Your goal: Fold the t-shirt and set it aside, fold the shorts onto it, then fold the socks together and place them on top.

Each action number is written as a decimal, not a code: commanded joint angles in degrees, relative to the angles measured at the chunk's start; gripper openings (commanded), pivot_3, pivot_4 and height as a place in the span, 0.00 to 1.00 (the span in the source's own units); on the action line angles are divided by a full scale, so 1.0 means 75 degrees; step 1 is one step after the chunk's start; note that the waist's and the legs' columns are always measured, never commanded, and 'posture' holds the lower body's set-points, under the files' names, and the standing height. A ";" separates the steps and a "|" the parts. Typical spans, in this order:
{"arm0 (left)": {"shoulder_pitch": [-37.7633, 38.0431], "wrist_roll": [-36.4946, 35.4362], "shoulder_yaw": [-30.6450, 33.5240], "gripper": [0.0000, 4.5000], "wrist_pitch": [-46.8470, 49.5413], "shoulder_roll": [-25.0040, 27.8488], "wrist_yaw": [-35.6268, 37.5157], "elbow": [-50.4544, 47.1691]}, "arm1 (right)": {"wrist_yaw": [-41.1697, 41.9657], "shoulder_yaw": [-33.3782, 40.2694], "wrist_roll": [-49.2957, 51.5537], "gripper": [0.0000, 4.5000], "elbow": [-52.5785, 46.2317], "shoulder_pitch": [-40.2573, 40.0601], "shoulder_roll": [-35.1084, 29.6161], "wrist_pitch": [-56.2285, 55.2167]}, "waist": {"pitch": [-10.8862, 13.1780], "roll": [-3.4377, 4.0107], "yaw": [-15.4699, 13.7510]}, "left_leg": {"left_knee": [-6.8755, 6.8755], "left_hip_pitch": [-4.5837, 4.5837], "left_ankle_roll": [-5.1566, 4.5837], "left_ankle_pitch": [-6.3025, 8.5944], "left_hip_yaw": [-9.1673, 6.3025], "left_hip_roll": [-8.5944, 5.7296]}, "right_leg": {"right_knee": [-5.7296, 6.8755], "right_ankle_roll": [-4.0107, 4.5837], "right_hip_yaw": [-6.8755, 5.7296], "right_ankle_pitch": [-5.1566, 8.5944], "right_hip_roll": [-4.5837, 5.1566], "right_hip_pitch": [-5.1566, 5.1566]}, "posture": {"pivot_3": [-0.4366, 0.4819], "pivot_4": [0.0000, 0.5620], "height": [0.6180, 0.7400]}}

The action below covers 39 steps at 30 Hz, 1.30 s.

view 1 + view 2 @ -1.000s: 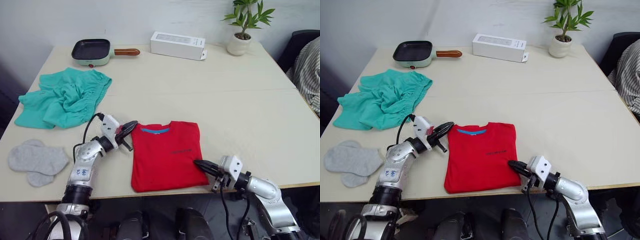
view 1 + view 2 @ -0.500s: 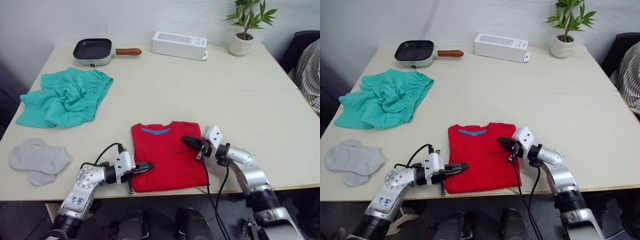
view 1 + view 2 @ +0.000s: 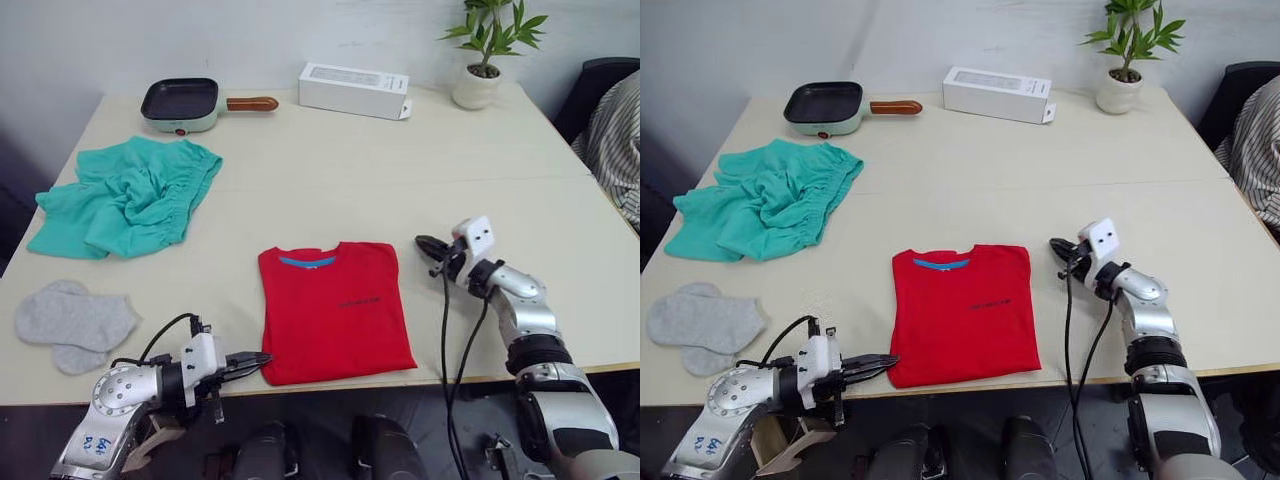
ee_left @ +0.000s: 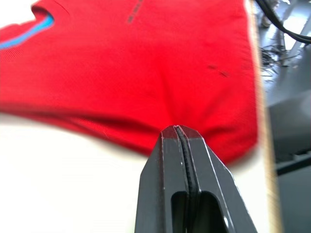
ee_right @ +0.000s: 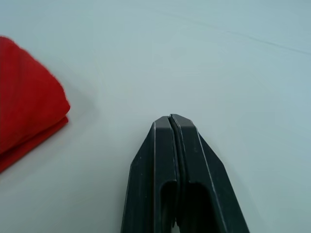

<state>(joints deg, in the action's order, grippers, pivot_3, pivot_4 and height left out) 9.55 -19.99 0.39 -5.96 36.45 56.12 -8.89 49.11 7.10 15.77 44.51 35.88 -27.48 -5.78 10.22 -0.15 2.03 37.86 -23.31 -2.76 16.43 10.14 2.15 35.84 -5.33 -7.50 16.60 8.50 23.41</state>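
Bare table [image 3: 500, 190] spreads beneath the right arm, right of the t-shirt [image 3: 335, 310].

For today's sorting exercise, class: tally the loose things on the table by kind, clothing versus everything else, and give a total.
Clothing: 4 (t-shirt, shorts, two socks)
Cookware: 1 (pan)
Boxes: 1 (white box)
Plants: 1 (potted plant)
Total: 7

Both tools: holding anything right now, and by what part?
Nothing. Left tool is shut at the t-shirt corner, empty; right tool is shut over bare table.
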 commanded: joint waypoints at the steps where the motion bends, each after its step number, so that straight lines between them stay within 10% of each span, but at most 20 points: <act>1: -0.0330 -0.0536 0.0272 0.00 0.0265 -0.0145 -0.0117 -0.0522 | 0.1332 0.0379 0.1337 0.04 -0.1582 -0.0419 -0.0751 0.2529 | 0.0002 0.0004 -0.0067 | 0.0000 -0.0001 -0.0001 0.0000 -0.0001 0.0000 | -0.0001 0.0000 0.0000 0.0000 0.0002 0.0000 | 0.48 0.27 1.00; 7: -0.1041 -0.0269 0.0061 0.00 0.0376 -0.0520 -0.0389 -0.0274 | 0.2320 -0.0292 0.2864 0.44 -0.3735 -0.1077 -0.2663 0.8367 | 0.0001 0.0013 -0.0049 | 0.0001 -0.0003 -0.0027 0.0008 -0.0013 0.0001 | -0.0011 0.0000 -0.0003 -0.0001 0.0010 -0.0006 | 0.48 0.27 1.00; 14: -0.1454 0.0246 -0.0308 0.00 0.0188 -0.0803 -0.0451 0.0295 | 0.2651 -0.1426 0.3201 0.99 -0.4658 -0.1158 -0.3157 1.0592 | -0.0003 0.0006 -0.0041 | -0.0004 0.0000 -0.0043 0.0037 -0.0008 0.0022 | -0.0022 0.0011 -0.0015 0.0006 -0.0011 -0.0002 | 0.48 0.27 1.00; 29: -0.1593 0.0394 -0.0306 0.00 -0.0032 -0.0905 -0.0376 0.0860 | 0.0690 -0.1516 0.3271 0.99 -0.5491 -0.0758 -0.1029 1.1948 | -0.0039 -0.0054 -0.0009 | -0.0007 0.0002 0.0004 0.0045 -0.0007 0.0055 | -0.0027 0.0026 -0.0017 0.0012 -0.0036 0.0002 | 0.48 0.27 1.00; 39: -0.1766 0.0391 -0.0292 0.00 -0.0141 -0.0900 -0.0276 0.1004 | -0.0115 -0.1102 0.3268 0.29 -0.5427 -0.0805 -0.0405 1.1805 | -0.0040 -0.0056 -0.0015 | -0.0019 0.0002 0.0039 0.0034 -0.0006 0.0073 | -0.0016 0.0059 -0.0020 0.0029 -0.0057 0.0014 | 0.48 0.27 1.00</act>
<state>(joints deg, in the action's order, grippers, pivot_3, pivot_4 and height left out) -3.65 -16.64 -2.25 -5.98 29.84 53.72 -1.13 49.55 -0.10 40.30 3.78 31.17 -31.52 81.48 9.92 -0.57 1.92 37.70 -23.30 -2.47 16.68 10.10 2.70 35.72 -4.89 -7.65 16.82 8.07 23.52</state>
